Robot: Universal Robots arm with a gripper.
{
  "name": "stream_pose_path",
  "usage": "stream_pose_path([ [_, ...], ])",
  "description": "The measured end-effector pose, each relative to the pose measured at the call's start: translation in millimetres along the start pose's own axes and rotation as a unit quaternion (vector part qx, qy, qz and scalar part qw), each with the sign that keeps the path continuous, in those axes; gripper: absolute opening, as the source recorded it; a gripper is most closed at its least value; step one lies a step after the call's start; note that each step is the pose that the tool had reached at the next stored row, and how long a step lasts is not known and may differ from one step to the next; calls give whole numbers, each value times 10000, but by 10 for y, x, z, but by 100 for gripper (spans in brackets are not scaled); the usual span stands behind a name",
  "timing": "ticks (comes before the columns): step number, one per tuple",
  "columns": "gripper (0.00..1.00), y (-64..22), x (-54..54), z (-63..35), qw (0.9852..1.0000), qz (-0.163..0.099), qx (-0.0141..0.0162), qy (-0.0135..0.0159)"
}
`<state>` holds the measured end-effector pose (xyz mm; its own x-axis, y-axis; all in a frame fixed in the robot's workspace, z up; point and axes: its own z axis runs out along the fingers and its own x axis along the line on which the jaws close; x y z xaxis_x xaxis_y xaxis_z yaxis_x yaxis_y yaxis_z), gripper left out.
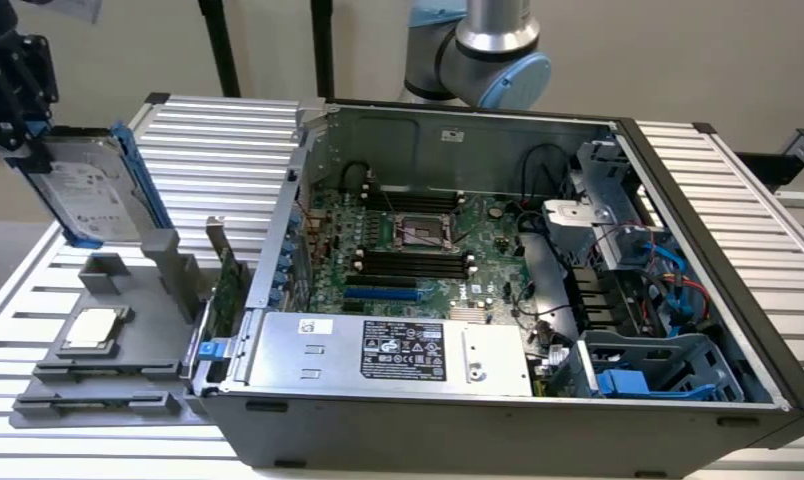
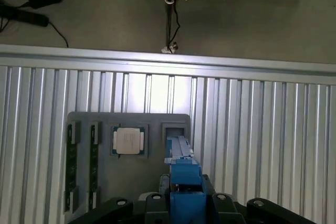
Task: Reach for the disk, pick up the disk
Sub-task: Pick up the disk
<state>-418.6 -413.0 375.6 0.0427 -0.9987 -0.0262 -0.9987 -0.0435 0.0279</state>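
The disk [image 1: 93, 195], a silver-grey drive with a white label and blue rails, hangs upright in the air at the exterior view's left. It is lifted just above the grey holder [image 1: 135, 275]. My gripper [image 1: 35, 140] is shut on its upper end. In the wrist view the disk [image 2: 181, 156] appears edge-on as a blue and grey bar running out from between my gripper's [image 2: 185, 203] fingers, over the holder's slot [image 2: 175, 129].
The grey holder also carries a square silver CPU chip [image 1: 93, 328] [image 2: 128, 141]. An open computer case [image 1: 722, 330] with a silver power supply box [image 1: 389, 350] stands at the exterior view's right. All of this rests on a ribbed metal table [image 1: 229, 130]. Cables [image 2: 37, 3] lie on the floor beyond.
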Motion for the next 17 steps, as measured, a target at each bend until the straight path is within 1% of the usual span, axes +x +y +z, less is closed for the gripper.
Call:
stream_pose_path([
  [3, 33, -32, -2, -137, 10000, -1, 1, 0],
  [6, 33, -103, -2, -276, 10000, -1, 0, -1],
  [8, 33, -181, -1, -369, 10000, -3, 0, -8],
  [13, 33, -402, 4, -602, 10000, -7, -1, -45],
  [17, 33, -577, 9, -788, 10000, -8, -6, -70],
])
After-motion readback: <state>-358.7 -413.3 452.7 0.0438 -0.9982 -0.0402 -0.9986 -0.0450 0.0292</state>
